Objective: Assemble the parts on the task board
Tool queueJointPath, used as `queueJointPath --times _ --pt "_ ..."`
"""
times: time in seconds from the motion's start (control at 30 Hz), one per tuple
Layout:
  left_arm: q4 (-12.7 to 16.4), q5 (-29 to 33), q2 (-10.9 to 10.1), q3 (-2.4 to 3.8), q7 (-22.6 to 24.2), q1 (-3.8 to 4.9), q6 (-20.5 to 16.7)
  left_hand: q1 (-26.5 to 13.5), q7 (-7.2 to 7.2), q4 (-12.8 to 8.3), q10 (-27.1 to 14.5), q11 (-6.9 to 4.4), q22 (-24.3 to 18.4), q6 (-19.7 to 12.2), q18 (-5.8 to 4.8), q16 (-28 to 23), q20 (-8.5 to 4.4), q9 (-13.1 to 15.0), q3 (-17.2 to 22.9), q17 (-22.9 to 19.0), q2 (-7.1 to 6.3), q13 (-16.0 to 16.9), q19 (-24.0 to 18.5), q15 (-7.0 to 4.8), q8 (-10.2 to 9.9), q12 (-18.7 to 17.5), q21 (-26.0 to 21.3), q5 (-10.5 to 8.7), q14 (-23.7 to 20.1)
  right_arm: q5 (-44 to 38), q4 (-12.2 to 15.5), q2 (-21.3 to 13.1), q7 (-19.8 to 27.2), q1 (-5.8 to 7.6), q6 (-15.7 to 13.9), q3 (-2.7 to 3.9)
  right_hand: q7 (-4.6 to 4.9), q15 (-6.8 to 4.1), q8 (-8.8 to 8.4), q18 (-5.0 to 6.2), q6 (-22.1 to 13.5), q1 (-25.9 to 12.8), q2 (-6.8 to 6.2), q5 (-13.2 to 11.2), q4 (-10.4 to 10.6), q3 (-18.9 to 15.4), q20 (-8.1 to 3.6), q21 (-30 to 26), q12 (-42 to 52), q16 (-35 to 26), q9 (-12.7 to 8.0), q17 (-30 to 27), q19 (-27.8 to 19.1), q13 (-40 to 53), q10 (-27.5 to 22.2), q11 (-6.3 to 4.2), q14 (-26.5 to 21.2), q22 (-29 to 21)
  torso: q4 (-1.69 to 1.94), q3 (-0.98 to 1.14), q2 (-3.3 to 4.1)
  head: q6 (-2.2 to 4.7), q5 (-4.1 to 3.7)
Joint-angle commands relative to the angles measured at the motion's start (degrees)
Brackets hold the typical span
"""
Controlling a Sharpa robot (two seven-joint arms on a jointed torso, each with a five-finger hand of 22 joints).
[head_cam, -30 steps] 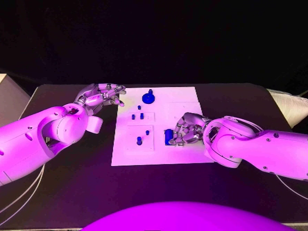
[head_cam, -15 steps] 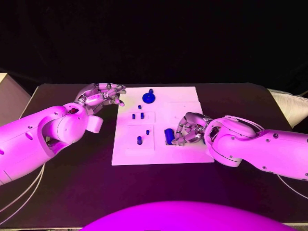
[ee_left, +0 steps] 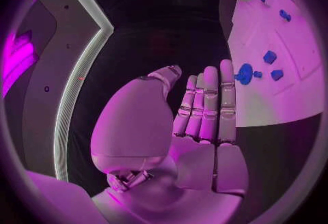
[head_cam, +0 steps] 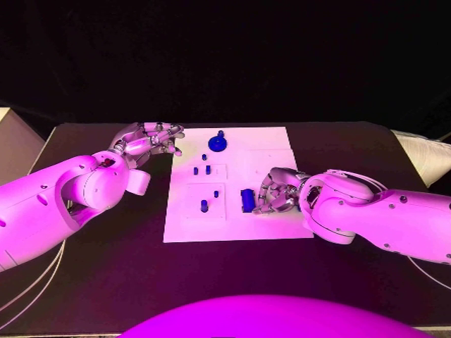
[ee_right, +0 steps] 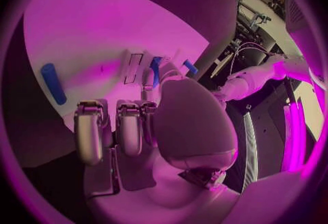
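Near the middle of the white task board (head_cam: 236,211) I am working my right hand (head_cam: 274,191), its fingers curled down beside a blue block (head_cam: 246,199) that is standing at the board's right-hand side. From above the fingers seem to be curled shut just to the right of the block, though I cannot tell whether they are touching its side. In my right wrist view the fingers (ee_right: 130,125) are bending over the white surface. I am judging that the hand is sitting low and close so it can steady or seat this piece in its place. My left hand (head_cam: 152,137) is hovering off the board's far left corner, over the black table (head_cam: 103,282), holding nothing; in my left wrist view its fingers (ee_left: 208,104) are lying straight and close together, apparently waiting out of the way. The other parts are showing as small blue pieces: a round disc (head_cam: 218,144) near the far edge, a pair of short pegs (head_cam: 200,170) in a raised panel, and two more pegs (head_cam: 204,205) in the panel nearer me.
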Motion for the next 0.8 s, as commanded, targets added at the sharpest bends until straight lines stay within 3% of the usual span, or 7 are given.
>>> queueJointPath --times 0.03,0.4,0.8 --pt "0.06 -0.14 0.12 0.03 0.07 0.01 -0.06 0.50 -0.04 0.33 -0.43 -0.02 -0.05 0.12 0.27 -0.38 0.01 0.01 0.12 -0.05 0.06 -0.05 0.40 -0.06 0.27 0.23 -0.24 -0.29 0.18 0.63 0.16 -0.04 2.43 -0.05 3.60 0.00 0.27 -0.21 0.22 -1.07 0.27 -0.37 -0.80 -0.25 0.04 -0.51 -0.28 -0.09 0.34 0.24 -0.10 15.09 5.43 15.09 6.00 -0.30 6.18 14.26 -0.05 0.03 0.02 0.03 0.08" --pt "0.05 -0.16 0.09 0.03 -0.02 0.01 -0.04 0.53 -0.04 0.36 -0.44 -0.02 -0.05 0.12 0.27 -0.38 0.01 0.01 0.12 -0.05 0.09 -0.05 0.41 -0.06 0.28 0.24 -0.26 -0.29 0.18 0.72 0.95 -0.94 3.15 -0.08 1.47 0.00 0.34 -0.13 0.30 -1.07 0.30 -1.16 -1.19 -1.30 0.04 -1.10 -0.21 -0.10 0.34 0.24 -0.14 15.09 5.42 15.09 6.00 -0.22 6.18 14.26 0.05 0.02 0.02 -0.04 0.03" --pt "-0.02 -0.16 0.19 0.03 -0.07 0.00 0.07 0.53 -0.04 0.36 -0.44 -0.02 -0.05 0.12 0.27 -0.38 0.01 0.01 0.12 -0.05 0.09 -0.05 0.41 -0.06 0.28 0.24 -0.26 -0.29 0.18 0.47 0.54 -1.15 3.12 -0.11 -1.60 0.02 0.15 -0.22 0.46 -1.13 0.56 -2.34 0.81 -0.42 0.09 -0.47 -0.23 0.24 0.34 0.24 -0.24 15.09 5.48 15.09 6.00 -0.37 6.18 14.34 0.07 0.01 0.01 0.04 0.06"
